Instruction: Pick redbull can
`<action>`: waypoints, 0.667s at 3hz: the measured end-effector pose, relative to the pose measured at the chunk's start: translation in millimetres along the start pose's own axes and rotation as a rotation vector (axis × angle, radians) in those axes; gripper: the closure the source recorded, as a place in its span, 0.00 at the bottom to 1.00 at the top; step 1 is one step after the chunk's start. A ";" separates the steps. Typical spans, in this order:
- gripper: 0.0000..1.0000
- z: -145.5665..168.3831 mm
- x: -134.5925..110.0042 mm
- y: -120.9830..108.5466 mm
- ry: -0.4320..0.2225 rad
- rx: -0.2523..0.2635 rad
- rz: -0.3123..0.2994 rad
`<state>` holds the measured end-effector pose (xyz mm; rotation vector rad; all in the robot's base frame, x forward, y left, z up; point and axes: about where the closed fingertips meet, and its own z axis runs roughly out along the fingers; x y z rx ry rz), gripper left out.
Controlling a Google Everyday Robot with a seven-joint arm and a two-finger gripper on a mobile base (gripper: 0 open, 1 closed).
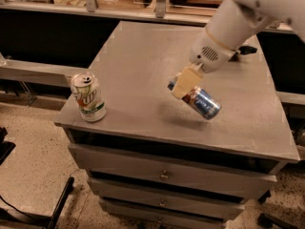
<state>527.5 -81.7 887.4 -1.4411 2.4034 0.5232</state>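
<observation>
The redbull can (201, 102), slim, blue and silver, hangs tilted above the grey cabinet top (138, 66), held clear of the surface with a shadow under it. My gripper (183, 85) is shut on the can near its upper end; that end sticks out past one cream-coloured finger (186, 82). The white arm comes in from the upper right.
A white-and-green 7UP can (88, 97) stands upright at the front left corner of the cabinet top. Drawers (164, 175) are below the front edge. A dark counter and rail run behind. A small dark object (245, 48) lies at the far right of the top.
</observation>
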 end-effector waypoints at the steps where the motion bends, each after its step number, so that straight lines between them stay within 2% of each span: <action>1: 1.00 -40.1 5.9 -7.0 -0.159 0.014 -0.087; 2: 1.00 -44.6 7.4 -6.2 -0.174 0.018 -0.131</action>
